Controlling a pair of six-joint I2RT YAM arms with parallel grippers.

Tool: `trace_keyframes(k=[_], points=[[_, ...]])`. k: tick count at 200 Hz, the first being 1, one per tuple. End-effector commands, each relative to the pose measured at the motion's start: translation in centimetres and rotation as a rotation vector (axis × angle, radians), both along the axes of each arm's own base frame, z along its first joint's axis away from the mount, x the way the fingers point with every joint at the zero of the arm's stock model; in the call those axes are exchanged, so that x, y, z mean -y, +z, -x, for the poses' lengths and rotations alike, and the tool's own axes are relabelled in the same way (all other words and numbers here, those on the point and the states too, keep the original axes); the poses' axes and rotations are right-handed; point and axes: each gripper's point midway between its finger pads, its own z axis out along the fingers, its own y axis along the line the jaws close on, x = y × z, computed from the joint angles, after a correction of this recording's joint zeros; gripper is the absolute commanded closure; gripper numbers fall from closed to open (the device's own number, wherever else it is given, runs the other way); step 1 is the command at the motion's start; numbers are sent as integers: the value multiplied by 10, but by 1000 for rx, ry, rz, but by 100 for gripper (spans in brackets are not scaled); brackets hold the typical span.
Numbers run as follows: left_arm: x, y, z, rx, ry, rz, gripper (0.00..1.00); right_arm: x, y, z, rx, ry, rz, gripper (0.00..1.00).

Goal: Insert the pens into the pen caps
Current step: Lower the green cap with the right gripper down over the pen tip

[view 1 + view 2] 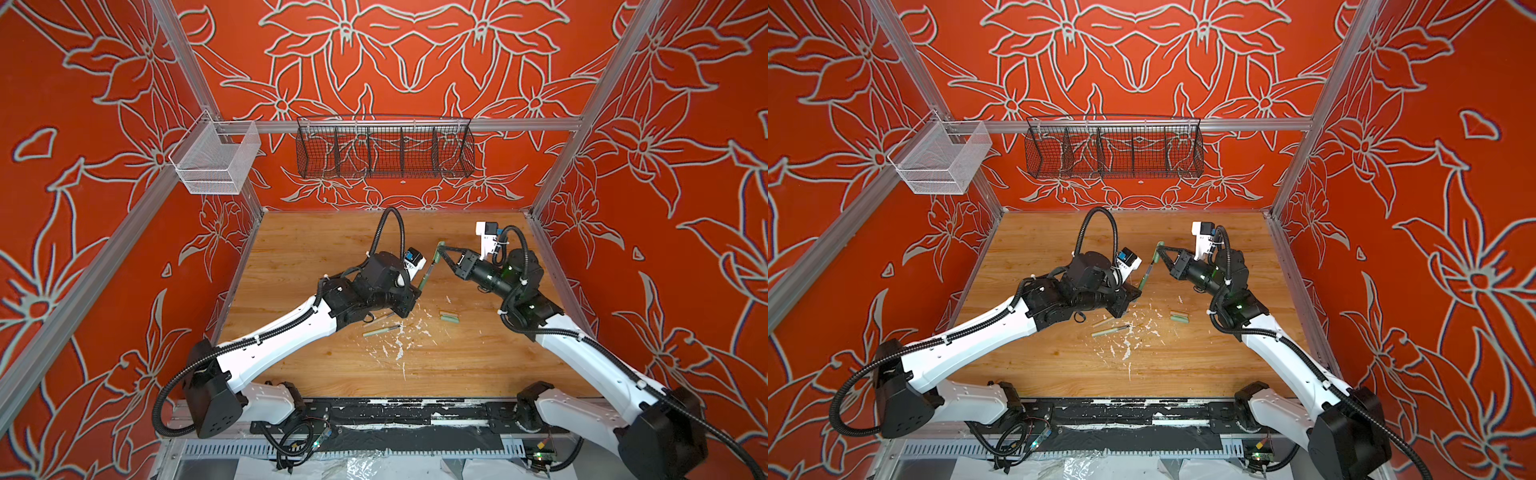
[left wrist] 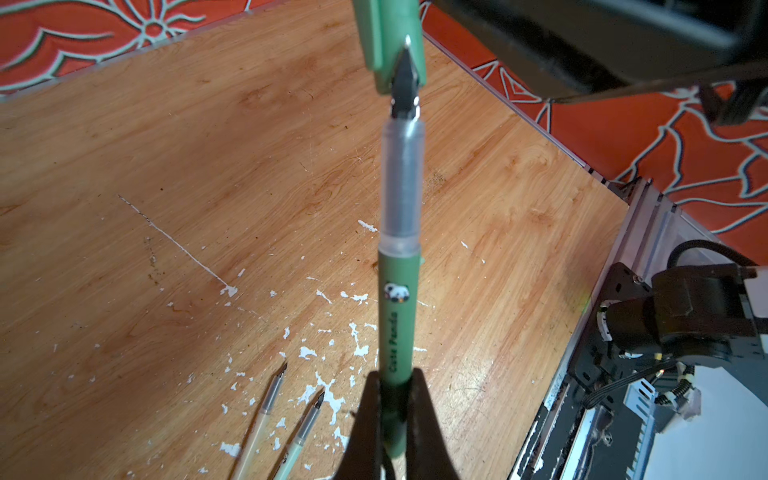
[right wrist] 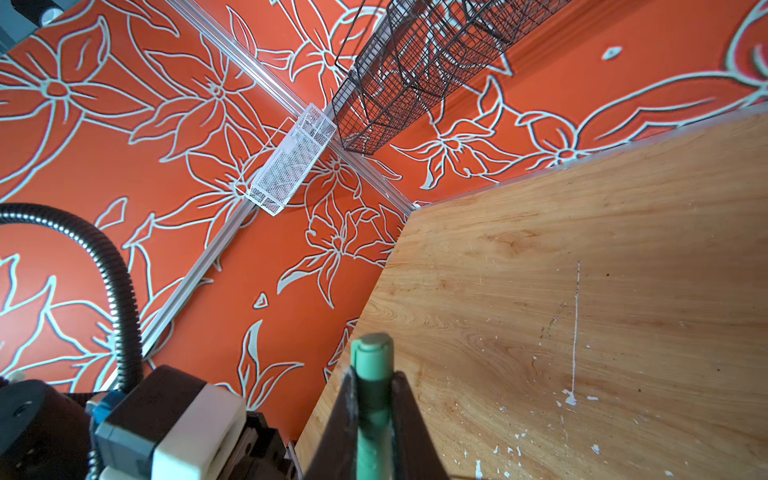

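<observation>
Here the left gripper (image 2: 395,399), clamped on the green pen (image 2: 398,299), holds the nib (image 2: 404,79) at the mouth of the green pen cap (image 2: 388,37) pinched in the right gripper (image 3: 372,399) above the table (image 2: 166,166) (two other pens (image 2: 266,415) lie below), so a slight tilt could jam the nib on the rim.

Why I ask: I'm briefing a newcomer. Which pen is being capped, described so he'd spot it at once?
Look above the middle of the table. There the left gripper holds the green pen by its tail, nib at the cap in the right gripper. It alone is off the table; the beige pen and mint pen lie on it.
</observation>
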Motion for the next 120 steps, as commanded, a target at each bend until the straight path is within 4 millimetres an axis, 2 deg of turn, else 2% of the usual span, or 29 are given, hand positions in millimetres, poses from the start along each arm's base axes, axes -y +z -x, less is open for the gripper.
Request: trace_keyframes(k=[1, 43, 91, 120], points=[[-2, 13, 2, 48, -4, 20, 100, 0, 9, 5, 20, 6, -2, 93], [2, 14, 2, 43, -14, 26, 100, -3, 11, 2, 26, 13, -54, 93], [4, 9, 3, 26, -22, 20, 100, 2, 32, 0, 82, -22, -42, 93], [3, 7, 3, 26, -20, 14, 100, 0, 37, 0, 90, -9, -43, 93]])
